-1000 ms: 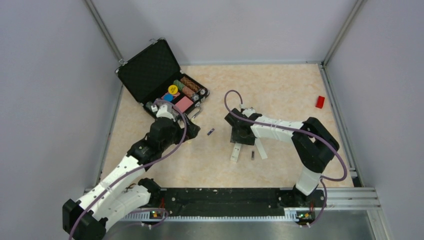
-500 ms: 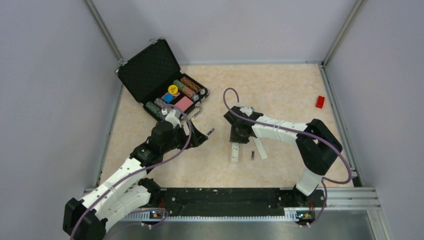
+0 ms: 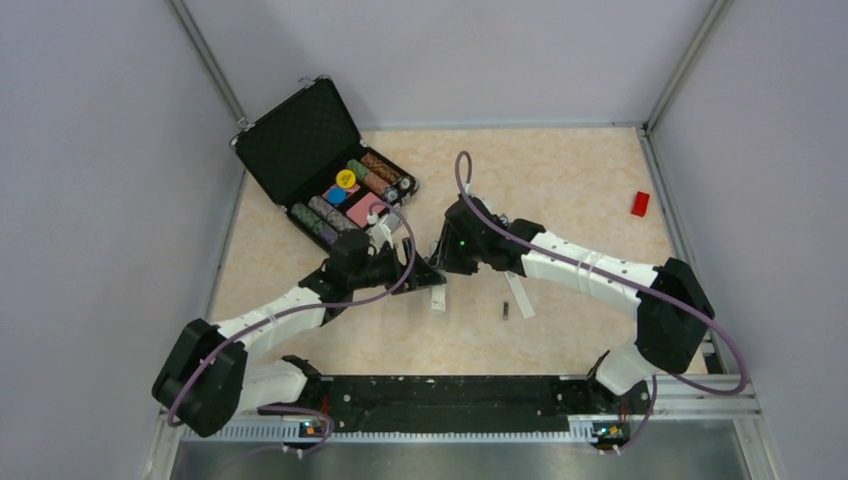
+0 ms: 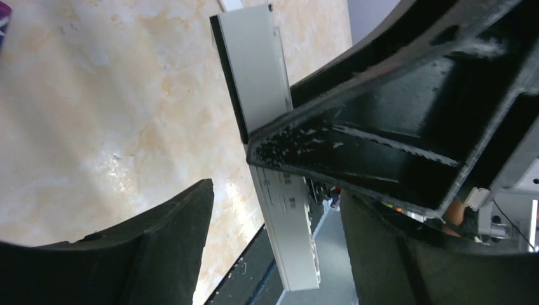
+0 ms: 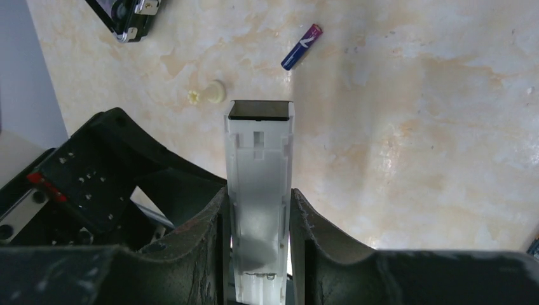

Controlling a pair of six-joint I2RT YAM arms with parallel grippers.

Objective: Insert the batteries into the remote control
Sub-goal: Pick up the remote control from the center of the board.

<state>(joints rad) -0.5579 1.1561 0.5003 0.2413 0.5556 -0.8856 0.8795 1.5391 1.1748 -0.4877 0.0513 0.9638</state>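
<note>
The remote control (image 5: pixel 259 165), a slim white bar with its open battery bay facing the right wrist camera, is clamped between the fingers of my right gripper (image 5: pixel 259 194). In the top view its lower end (image 3: pixel 438 299) sticks out below the two grippers, which meet at mid-table. My left gripper (image 4: pixel 276 210) is open around the same remote (image 4: pixel 286 222), with a gap on each side. One purplish battery (image 5: pixel 302 46) lies on the table beyond the remote's tip. Another battery (image 3: pixel 506 311) lies to the right.
A loose white strip (image 3: pixel 519 295) lies beside the right battery. An open black case (image 3: pixel 300 140) holding coloured items stands at the back left, its corner (image 5: pixel 130 22) near the grippers. A small cream peg (image 5: pixel 213 94) lies by it. A red block (image 3: pixel 640 203) sits far right.
My right gripper closed on the remote and carried it left and up. My left arm swung right to meet it, and its jaws narrowed around the remote.
</note>
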